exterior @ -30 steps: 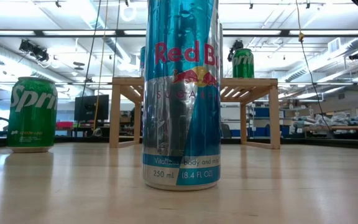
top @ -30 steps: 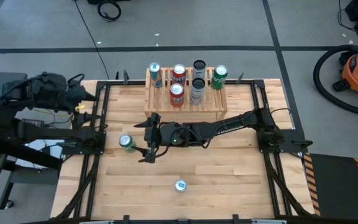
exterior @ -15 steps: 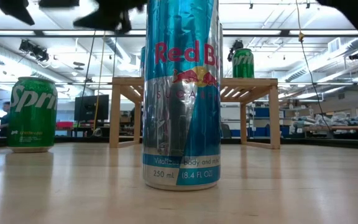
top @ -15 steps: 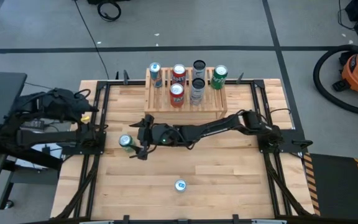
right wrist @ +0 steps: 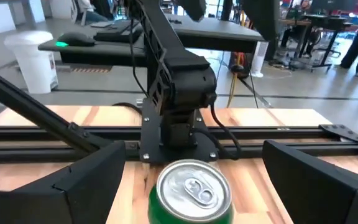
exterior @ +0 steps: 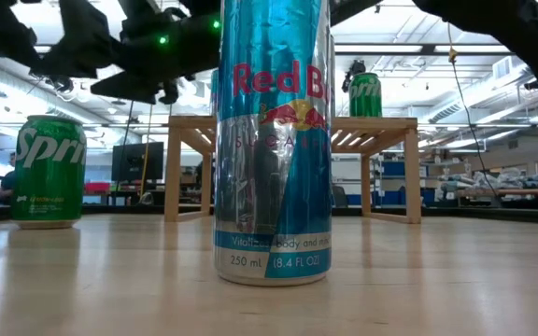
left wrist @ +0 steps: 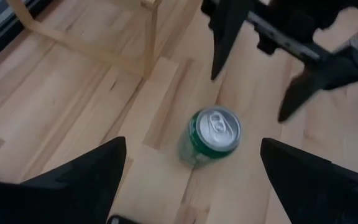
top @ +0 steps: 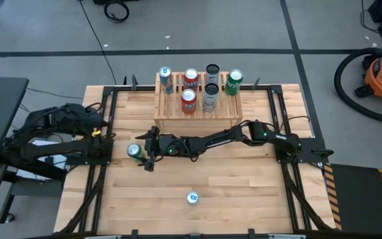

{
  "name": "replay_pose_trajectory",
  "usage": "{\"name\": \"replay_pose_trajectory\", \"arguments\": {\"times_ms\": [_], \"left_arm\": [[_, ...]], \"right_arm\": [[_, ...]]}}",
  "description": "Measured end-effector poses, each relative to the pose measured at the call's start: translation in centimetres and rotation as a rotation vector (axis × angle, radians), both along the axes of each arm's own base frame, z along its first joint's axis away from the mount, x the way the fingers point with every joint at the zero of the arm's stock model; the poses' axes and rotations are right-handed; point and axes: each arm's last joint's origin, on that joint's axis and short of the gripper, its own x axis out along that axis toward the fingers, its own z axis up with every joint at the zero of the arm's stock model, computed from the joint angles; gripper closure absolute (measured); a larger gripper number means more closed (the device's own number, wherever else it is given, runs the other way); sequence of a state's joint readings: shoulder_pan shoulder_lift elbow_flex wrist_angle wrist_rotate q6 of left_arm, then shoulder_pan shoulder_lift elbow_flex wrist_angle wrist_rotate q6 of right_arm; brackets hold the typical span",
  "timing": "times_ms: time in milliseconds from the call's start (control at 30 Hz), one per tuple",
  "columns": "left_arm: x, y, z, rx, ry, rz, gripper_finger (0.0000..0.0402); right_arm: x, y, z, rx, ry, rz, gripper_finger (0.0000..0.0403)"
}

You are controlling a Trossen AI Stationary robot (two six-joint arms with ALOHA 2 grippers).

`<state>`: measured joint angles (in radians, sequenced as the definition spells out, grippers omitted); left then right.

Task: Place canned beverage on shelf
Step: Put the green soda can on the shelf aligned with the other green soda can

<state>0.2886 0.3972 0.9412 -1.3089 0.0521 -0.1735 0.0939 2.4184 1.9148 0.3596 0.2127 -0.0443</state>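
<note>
A green Sprite can (top: 134, 152) stands upright on its base at the table's left, and also shows in the low view (exterior: 49, 171). My right gripper (top: 147, 150) is open, just right of the can and higher than its top (exterior: 110, 65). In the right wrist view the can's top (right wrist: 191, 188) shows between the two fingers, apart from both. My left gripper (left wrist: 191, 146) is open and empty, held off the table's left edge (top: 95, 121). The light-wood shelf (top: 197, 111) stands at the far middle with several cans on its slatted top.
A blue-and-silver Red Bull can (top: 191, 197) stands upright near the front edge and fills the middle of the low view (exterior: 272, 140). Black frame rails (top: 105, 166) run along the table's left and right sides. Bare wood lies between the cans.
My right gripper has gone toward the table's left edge, toward the green can, and has come down into the low view above that can. My left arm has swung toward the table's near side beside the left rail. The cans have not moved.
</note>
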Motion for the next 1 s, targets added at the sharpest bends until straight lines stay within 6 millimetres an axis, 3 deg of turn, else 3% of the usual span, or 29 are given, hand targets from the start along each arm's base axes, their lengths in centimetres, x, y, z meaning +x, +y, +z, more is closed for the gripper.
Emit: {"name": "replay_pose_trajectory", "arguments": {"times_ms": [267, 367, 633, 1000], "left_arm": [[2.2, 0.6, -2.2, -0.021, -0.031, 0.006, 0.0028], [2.4, 0.6, -2.9, -0.036, -0.008, 0.003, 0.0028], [2.7, 0.7, -2.8, -0.041, -0.047, 0.015, 0.0028], [2.7, 0.7, -2.7, -0.042, -0.054, 0.015, 0.0028]], "right_arm": [[0.7, -0.2, -2.6, 0.009, -0.049, 0.016, 0.0015], [0.7, -0.2, -2.7, 0.009, -0.047, 0.018, 0.0015], [0.8, -1.0, -2.8, 0.015, -0.034, 0.056, 0.0015], [1.1, -1.3, -4.9, 0.018, -0.032, 0.079, 0.0015]]}}
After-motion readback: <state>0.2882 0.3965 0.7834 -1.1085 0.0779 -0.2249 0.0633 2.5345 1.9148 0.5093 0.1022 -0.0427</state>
